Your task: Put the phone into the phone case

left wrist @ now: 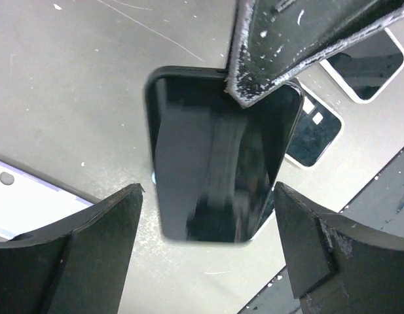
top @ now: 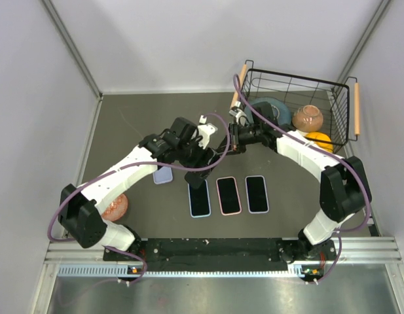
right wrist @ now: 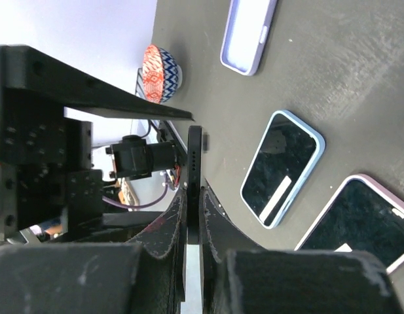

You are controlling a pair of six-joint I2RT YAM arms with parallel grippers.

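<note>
Three phones lie near one case; right jaws clench a fourth phone, left jaws spread.

1. The top view looks down from above and behind the arms, their bases at its lower edge, far enough off to hold the whole table and the wire basket
2. The left wrist view looks steeply down at close range, its own fingers framing the lower corners, a dark phone filling the middle
3. The right wrist view is rolled on its side and looks along its own fingers across the table, meeting that dark phone edge-on, very near
4. All three share the lilac case and the row of phones lying on the table; the patterned bowl shows only from the top and the right wrist
</note>
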